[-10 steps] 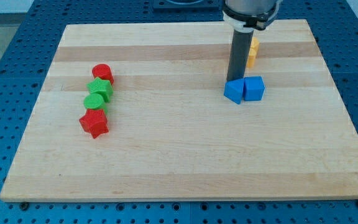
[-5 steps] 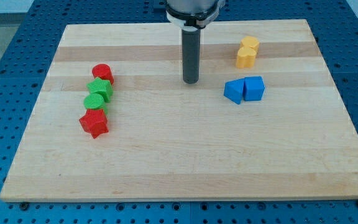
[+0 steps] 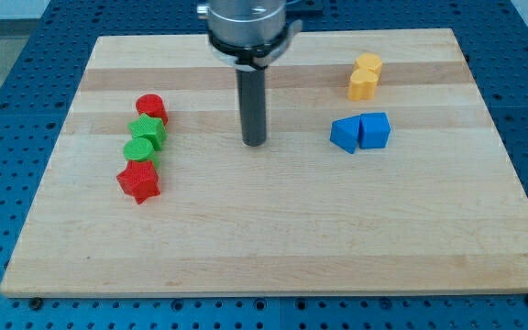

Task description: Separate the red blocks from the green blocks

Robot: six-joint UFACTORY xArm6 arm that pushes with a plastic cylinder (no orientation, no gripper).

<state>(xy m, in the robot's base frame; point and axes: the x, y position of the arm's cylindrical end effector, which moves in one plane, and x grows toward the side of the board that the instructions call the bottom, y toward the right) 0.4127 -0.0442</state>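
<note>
Four blocks stand in a touching column at the view's left of the wooden board (image 3: 273, 238). From the top: a red cylinder (image 3: 151, 107), a green star-like block (image 3: 148, 131), a green round block (image 3: 139, 150), and a red star (image 3: 138, 181). My tip (image 3: 255, 143) rests on the board near the middle, well to the right of this column, about level with the two green blocks. It touches no block.
Two blue blocks (image 3: 360, 132) sit side by side to the right of my tip. Two yellow blocks (image 3: 365, 76) stand stacked close together above them, near the view's top right.
My tip has slid left and slightly down, from beside the blue blocks toward the board's middle. No block has moved.
</note>
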